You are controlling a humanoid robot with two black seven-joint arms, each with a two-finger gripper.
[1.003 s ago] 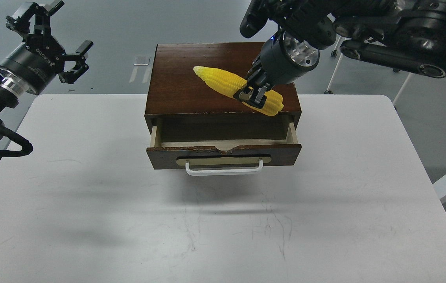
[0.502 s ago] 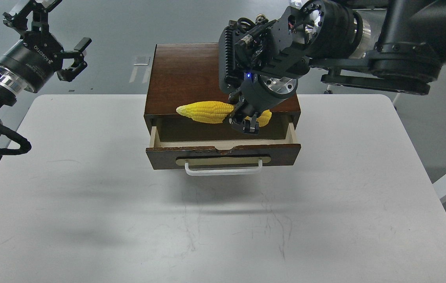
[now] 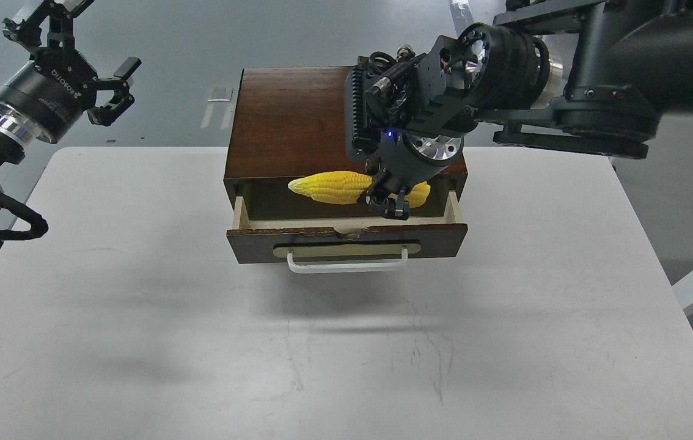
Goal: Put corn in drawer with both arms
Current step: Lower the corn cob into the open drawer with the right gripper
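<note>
Lowered since half a second ago: corn (image 3: 334,186), now over the open drawer (image 3: 346,235) instead of level with the box's front edge, and shifted a little to the right. Clamped crosswise in the right gripper (image 3: 390,197), fingers closed around the cob toward its blunt right end. Pointed tip aimed left, cob lying nearly level across the drawer opening, just above the pale interior; contact with the drawer floor impossible to judge. Drawer pulled partway out of the dark brown wooden box (image 3: 288,122), white bar handle (image 3: 348,264) facing the viewer on its tan plate. Box standing at the far middle of the white table (image 3: 139,305). Right arm reaching in from the upper right, wrist bent down over the box top. Left gripper (image 3: 87,67) raised at the upper left, well apart from the box, fingers spread wide and holding nothing, in much the same place as before.
</note>
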